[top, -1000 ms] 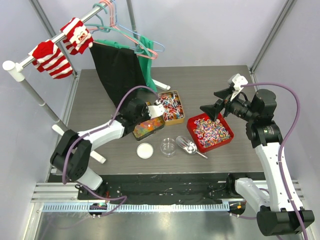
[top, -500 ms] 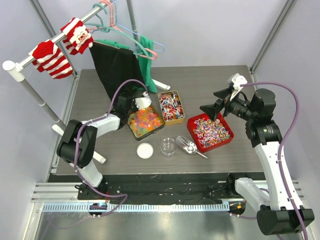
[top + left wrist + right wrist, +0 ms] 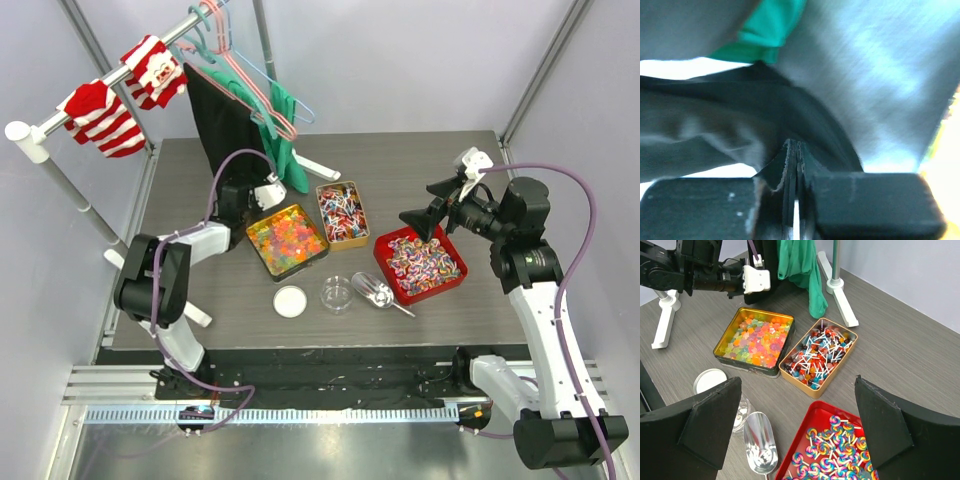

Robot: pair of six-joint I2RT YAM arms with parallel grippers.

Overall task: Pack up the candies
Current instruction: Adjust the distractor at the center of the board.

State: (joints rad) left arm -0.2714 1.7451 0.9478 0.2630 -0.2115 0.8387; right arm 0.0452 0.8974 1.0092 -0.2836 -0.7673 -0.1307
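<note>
gold metal near the table's middle: open gummy tin (image 3: 742, 365), heaped with glossy yellow, orange, red and green candies (image 3: 287, 238), uncovered to the overhead view. just beside that tin on its right, second tin (image 3: 796, 380) of wrapped stick lollipops. farther right of the gummy tin, red tray (image 3: 802, 427) of striped swirl lollipops. nearer the arm bases than the gummy tin: white lid (image 3: 290, 301), clear jar (image 3: 336, 293) and silver scoop (image 3: 375, 291), in a row from the tin's near corner rightward. right behind the gummy tin, black cloth (image 3: 222, 125) hanging from hangers on a rail, hem close to the tin's far-left corner; green garment (image 3: 288, 140) next to it, behind the gap between the two tins. far left of and behind the gummy tin, red-and-white striped socks (image 3: 100, 115) on the same rail. left gripper (image 3: 794, 150) at the gummy tin's far-left corner, low against the cloth, jaws pressed together with a dark fold of that cloth running between them in the wrist view. right gripper (image 3: 798, 390) well to the right of the gummy tin, raised above the red tray's far edge, fingers spread wide apart, holding and touching nothing.
</note>
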